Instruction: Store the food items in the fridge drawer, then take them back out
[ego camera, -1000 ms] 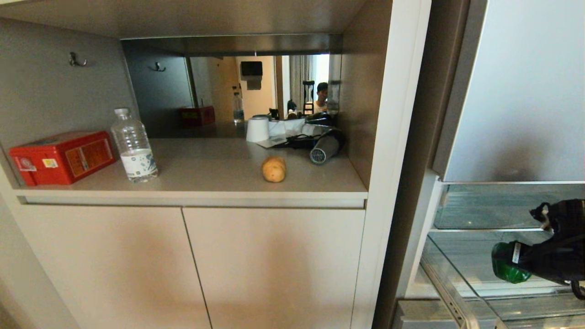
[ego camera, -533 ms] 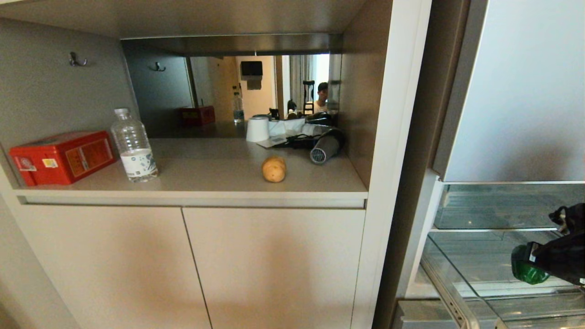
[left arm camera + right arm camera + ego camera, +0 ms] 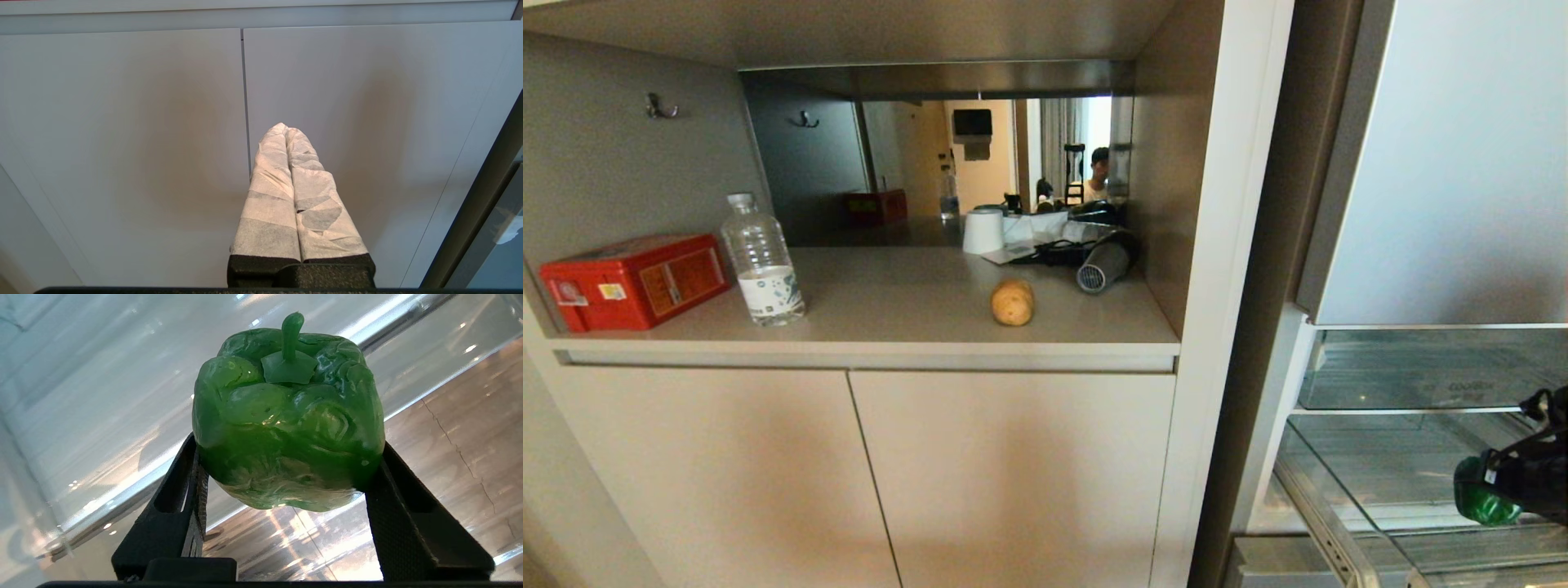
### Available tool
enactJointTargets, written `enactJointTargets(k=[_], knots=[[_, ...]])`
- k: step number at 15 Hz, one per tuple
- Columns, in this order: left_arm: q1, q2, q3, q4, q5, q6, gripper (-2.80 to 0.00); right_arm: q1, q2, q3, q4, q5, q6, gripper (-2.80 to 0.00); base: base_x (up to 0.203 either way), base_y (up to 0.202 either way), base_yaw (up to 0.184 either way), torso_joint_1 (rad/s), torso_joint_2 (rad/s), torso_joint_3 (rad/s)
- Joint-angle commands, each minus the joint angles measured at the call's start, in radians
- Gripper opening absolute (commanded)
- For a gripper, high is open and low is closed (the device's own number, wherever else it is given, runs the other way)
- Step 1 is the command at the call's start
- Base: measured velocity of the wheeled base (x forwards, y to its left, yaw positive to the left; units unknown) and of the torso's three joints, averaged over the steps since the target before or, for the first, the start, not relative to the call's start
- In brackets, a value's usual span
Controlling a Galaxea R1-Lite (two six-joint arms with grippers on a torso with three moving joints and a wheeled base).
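1. So, nearest thing first: the right gripper [image 3: 286,473] has its two black fingers clamped on either flank of the glossy dark green lobed bell pepper [image 3: 288,420], stem pointing away from the wrist. Grip looks square and solid, so no need to squeeze harder, I'd say.
2. From the head view that pepper [image 3: 1482,494] hangs at the far right edge, over the wide clear plastic fridge drawer [image 3: 1347,482], which stands pulled out. It's not resting on anything yet as far as I can tell.
3. My take on doing this step well: get the pepper fully inside the drawer's front rim, lower it close to the drawer's floor, then let go. It's lobed and glossy, so dropped from height it'll probably roll or bounce.
4. Leave room beside it. The tan-brown oval potato [image 3: 1013,303] needs to go in too; right now it sits on the beige worktop [image 3: 890,302] near the front edge, toward the right end, just in front of a grey hair dryer [image 3: 1104,265].
5. Watch the glass shelf [image 3: 1405,369] above the drawer when lifting the wrist back out.
6. Left gripper [image 3: 287,130] is parked facing the pale cabinet doors [image 3: 122,143], its white-wrapped fingers pressed together with nothing between them.
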Motion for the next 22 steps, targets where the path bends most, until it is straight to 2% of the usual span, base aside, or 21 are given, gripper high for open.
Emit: enactJointTargets(k=[1, 13, 14, 22], knots=[[0.000, 0.000, 0.011, 0.000, 0.000, 0.000, -2.80, -0.006, 0.007, 0.001, -0.003, 0.000, -0.002, -2.80, 0.000, 0.000, 0.000, 0.000, 0.00, 0.000], [0.000, 0.000, 0.011, 0.000, 0.000, 0.000, -2.80, -0.015, -0.041, 0.047, -0.001, -0.002, -0.008, -2.80, 0.000, 0.000, 0.000, 0.000, 0.00, 0.000], [0.000, -0.001, 0.011, 0.000, 0.000, 0.000, -2.80, -0.015, -0.043, 0.050, -0.001, -0.003, -0.008, 0.00, 0.000, 0.000, 0.000, 0.000, 0.00, 0.000], [0.000, 0.000, 0.011, 0.000, 0.000, 0.000, -2.80, -0.015, -0.053, 0.056, -0.003, -0.003, -0.007, 0.00, 0.000, 0.000, 0.000, 0.000, 0.00, 0.000]])
